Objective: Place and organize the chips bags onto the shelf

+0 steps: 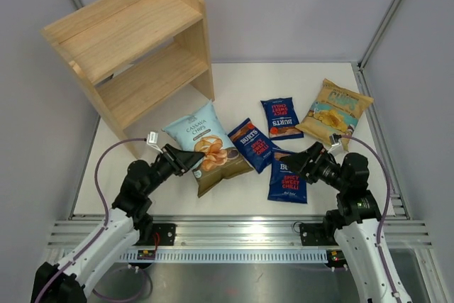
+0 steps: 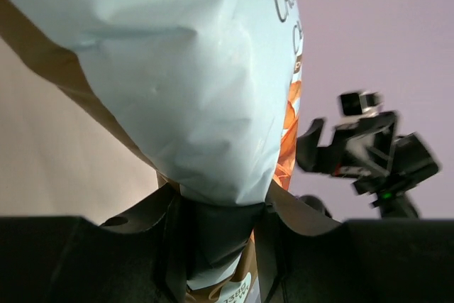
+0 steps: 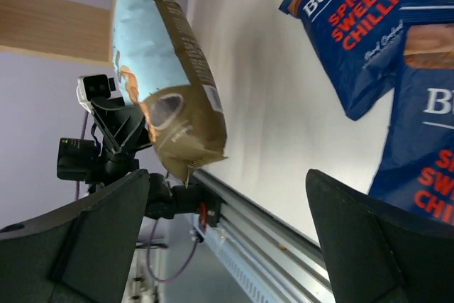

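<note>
My left gripper (image 1: pixel 190 160) is shut on the left edge of the pale blue Cassava Chips bag (image 1: pixel 208 148) and holds it lifted off the table; the bag fills the left wrist view (image 2: pixel 191 83) and hangs in the right wrist view (image 3: pixel 167 76). My right gripper (image 1: pixel 294 162) is open and empty above a dark blue Burts bag (image 1: pixel 287 181). Two more Burts bags (image 1: pixel 253 145) (image 1: pixel 281 118) lie mid-table. The tan-yellow Chips bag (image 1: pixel 333 113) lies at the far right. The wooden shelf (image 1: pixel 135 54) stands far left, with nothing on it.
A metal rail (image 1: pixel 234 232) runs along the table's near edge. Grey walls close in the left, back and right sides. The right arm (image 2: pixel 369 154) shows in the left wrist view.
</note>
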You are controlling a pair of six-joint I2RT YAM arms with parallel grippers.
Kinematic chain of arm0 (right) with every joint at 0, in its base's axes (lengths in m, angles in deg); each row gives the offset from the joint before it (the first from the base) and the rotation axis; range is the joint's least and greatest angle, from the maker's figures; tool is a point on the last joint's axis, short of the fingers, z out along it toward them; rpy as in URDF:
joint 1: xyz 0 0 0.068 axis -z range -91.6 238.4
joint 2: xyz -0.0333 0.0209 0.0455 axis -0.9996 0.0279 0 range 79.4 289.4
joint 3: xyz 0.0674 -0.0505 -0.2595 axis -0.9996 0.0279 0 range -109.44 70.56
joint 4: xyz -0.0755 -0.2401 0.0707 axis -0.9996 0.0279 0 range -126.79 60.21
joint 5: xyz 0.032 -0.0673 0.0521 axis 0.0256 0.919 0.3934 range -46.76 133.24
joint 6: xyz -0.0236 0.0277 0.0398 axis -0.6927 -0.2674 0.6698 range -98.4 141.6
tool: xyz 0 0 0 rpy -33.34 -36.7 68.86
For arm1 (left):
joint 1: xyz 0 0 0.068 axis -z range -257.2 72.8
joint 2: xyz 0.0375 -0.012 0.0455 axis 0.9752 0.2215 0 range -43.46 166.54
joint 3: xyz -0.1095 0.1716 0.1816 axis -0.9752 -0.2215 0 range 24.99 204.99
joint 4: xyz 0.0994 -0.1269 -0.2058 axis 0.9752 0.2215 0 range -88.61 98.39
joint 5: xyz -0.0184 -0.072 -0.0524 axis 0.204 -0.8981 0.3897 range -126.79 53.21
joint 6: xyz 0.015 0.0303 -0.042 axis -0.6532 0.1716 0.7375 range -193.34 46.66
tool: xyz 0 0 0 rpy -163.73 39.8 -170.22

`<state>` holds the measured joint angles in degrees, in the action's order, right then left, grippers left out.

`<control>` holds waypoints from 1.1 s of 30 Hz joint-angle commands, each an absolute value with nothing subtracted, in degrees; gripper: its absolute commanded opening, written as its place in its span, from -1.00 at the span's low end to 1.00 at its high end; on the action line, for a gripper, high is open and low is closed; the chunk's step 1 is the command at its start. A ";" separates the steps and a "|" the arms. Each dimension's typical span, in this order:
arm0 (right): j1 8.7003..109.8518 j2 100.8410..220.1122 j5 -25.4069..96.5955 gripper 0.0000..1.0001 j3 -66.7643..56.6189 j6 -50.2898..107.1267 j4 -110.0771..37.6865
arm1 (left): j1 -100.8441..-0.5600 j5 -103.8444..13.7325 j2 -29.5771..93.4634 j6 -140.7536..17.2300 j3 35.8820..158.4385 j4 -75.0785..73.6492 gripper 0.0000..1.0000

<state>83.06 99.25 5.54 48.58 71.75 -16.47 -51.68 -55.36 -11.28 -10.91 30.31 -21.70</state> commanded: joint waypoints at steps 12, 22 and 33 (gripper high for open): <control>57.66 118.04 11.41 0.99 48.07 78.40 -64.27 | -50.48 -51.83 -5.94 -7.17 55.05 -25.76 -0.55; 41.56 135.63 27.68 0.97 40.33 69.77 -82.65 | -48.29 -45.94 -6.99 -2.94 55.75 -28.23 -0.55; 38.75 149.34 32.34 0.95 34.97 72.31 -98.91 | -47.32 -45.50 -10.06 -1.71 52.68 -27.27 -0.56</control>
